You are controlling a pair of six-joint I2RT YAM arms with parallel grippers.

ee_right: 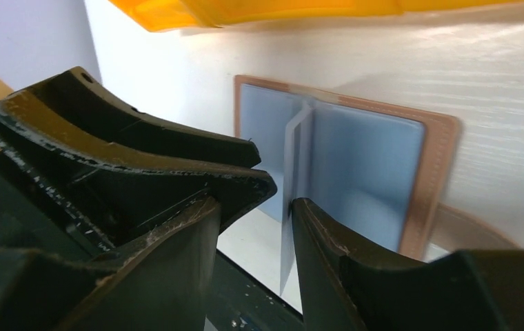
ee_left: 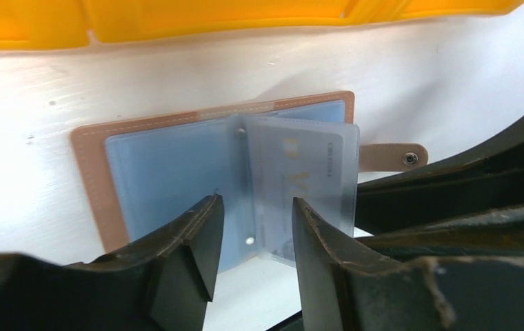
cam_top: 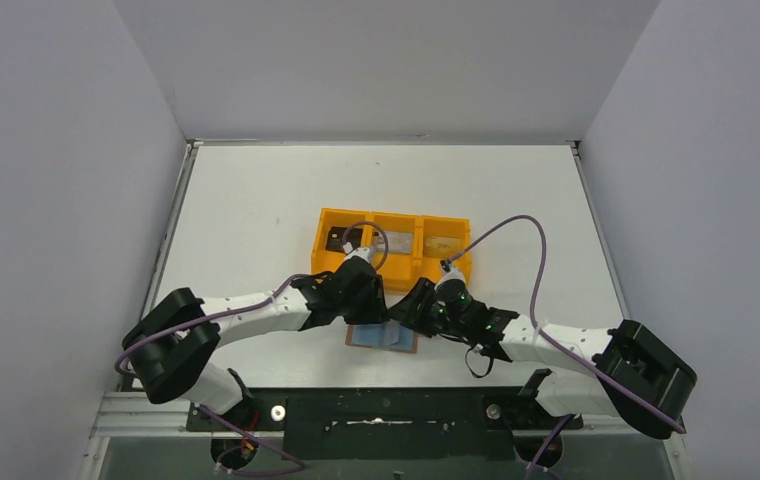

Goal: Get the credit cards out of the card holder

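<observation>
Now your left gripper (ee_left: 256, 203) and right gripper (ee_right: 256, 203) gape at the open card holder (ee_left: 149, 172); print on its sleeved card (ee_left: 307, 179) is illegible.

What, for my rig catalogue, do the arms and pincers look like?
The left arm and right arm have white links, black joints and a looping purple cable each. The left pincer and right pincer are black, with two curved, scuffed fingers.
</observation>
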